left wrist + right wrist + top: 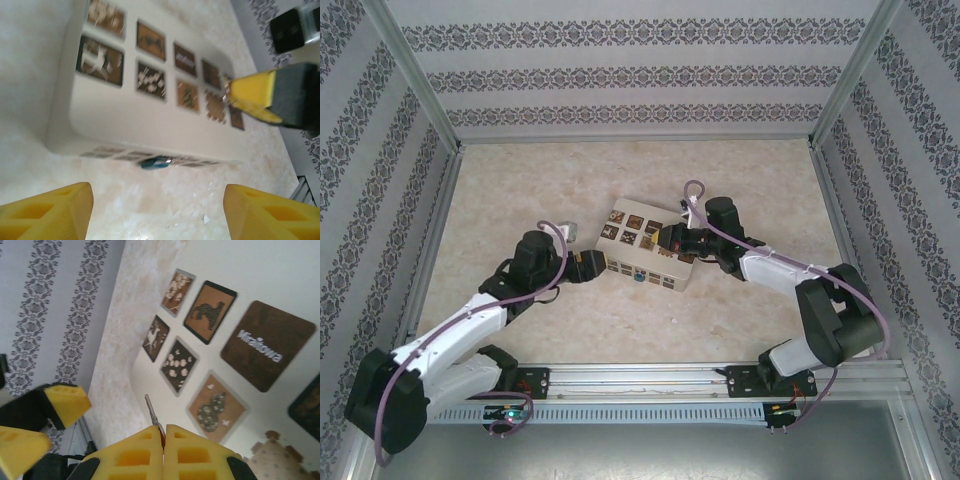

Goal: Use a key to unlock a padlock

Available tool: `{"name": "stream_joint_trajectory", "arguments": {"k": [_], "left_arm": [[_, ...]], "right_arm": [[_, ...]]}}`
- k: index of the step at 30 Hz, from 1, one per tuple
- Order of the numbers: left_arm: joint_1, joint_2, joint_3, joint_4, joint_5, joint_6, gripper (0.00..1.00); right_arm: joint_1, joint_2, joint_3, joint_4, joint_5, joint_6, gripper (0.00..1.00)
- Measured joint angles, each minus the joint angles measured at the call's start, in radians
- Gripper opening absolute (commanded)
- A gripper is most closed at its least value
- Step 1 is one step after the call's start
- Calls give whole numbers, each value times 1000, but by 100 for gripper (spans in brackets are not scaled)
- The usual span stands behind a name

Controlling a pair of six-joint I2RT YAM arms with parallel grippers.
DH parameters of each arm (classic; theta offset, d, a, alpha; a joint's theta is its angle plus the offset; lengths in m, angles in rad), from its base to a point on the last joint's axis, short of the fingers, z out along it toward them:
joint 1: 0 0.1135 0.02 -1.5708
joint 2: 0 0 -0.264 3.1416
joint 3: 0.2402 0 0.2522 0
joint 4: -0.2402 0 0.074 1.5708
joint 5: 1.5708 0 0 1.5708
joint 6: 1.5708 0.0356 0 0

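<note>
Looking down on a cream box [645, 250] lying askew on the table [520, 190]. Holding the left claw [157, 210] spread wide and empty, facing the padlock [156, 161] on the box's side. Pinching the key [151, 412] in the clamped right claw [164, 440] over the lid, showing its tip in the wrist view.

Robotics lab test cell, tabletop type. Enclosure: aluminium frame posts [410, 75] at the corners, with wall panels on three sides covered in grey-and-white damask-striped wallpaper [620, 75]. Work surface: beige marble-look tabletop [520, 180]. Near edge: aluminium mounting rail [650, 378] with slotted cable duct [620, 412], carrying two white-and-black robot arms, left arm [460, 335] and right arm [820, 320], both with lilac cabling.
</note>
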Motion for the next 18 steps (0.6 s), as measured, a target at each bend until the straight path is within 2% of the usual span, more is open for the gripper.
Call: {"name": "stream_joint_trajectory", "arguments": {"k": [10, 18], "left_arm": [[-17, 298, -55, 318, 72, -143, 69], [-18, 439, -13, 453, 72, -181, 69]], "right_arm": [[0, 66, -9, 4, 11, -15, 0], [1, 95, 2, 37, 4, -18, 0]]}}
